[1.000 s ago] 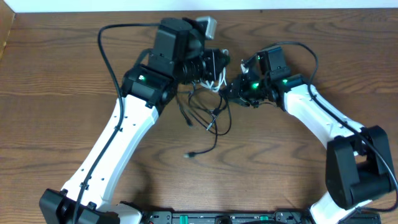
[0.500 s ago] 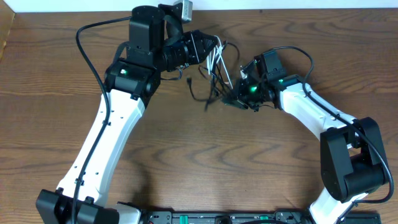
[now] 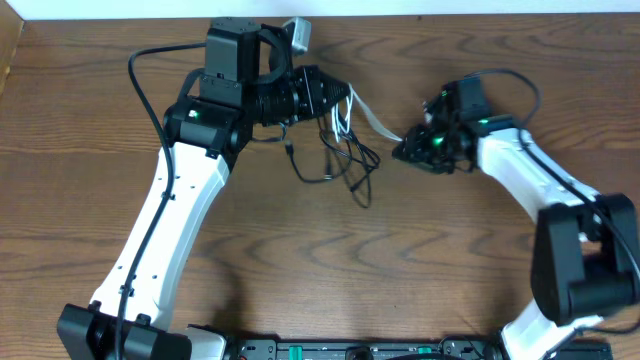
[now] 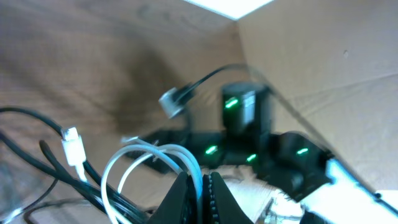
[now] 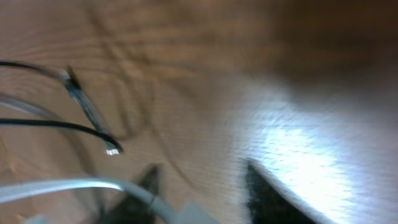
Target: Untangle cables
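Cords (image 3: 343,135) hung bunched from my left jaws, which were pinched shut on the white cord (image 3: 378,124). It ran straight across to my right jaws, nearer its far end; I could not tell if those gripped. The black cord (image 3: 352,168) drooped above the surface (image 3: 300,260).

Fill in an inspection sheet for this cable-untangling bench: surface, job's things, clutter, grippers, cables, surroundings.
Surface: brown wood-grain table.
Job's things: white cable looped at the left gripper, running across to the right gripper; black cable in loose loops on the near side of the left gripper.
Clutter: nothing seen.
Grippers: left gripper shut on the white cable; right gripper open, the white cable's end between its fingers, contact unclear in the blurred wrist view.
Cables: thick black arm wire arcs beside the left arm; another wire over the right arm.
Surroundings: white wall strip along the far edge; cardboard at the far-left corner.
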Controlling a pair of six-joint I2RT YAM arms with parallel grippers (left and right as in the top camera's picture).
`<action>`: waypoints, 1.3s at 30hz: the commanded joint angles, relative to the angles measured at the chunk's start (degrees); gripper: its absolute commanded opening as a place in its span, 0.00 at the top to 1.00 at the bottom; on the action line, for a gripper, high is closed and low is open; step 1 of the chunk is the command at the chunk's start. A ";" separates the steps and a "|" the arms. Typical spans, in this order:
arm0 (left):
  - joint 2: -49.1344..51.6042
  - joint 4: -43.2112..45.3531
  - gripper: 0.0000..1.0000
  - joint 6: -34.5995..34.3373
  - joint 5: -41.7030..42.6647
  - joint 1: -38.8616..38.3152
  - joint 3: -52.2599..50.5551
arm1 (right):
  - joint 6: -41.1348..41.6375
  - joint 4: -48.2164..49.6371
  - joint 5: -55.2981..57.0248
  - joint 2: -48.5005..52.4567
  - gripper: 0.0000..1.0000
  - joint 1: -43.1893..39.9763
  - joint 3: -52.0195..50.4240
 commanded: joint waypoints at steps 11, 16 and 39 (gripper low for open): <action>-0.85 -3.37 0.92 5.22 1.77 -1.36 1.09 | -21.24 5.05 -15.06 -19.37 0.07 0.04 0.48; -0.72 -3.34 0.92 3.39 0.79 -1.36 1.09 | -21.18 7.10 -21.70 -19.19 0.12 1.51 0.48; 1.18 -3.13 0.92 -5.57 -1.53 -1.36 1.09 | -3.28 17.81 -13.88 -18.43 0.60 9.09 0.44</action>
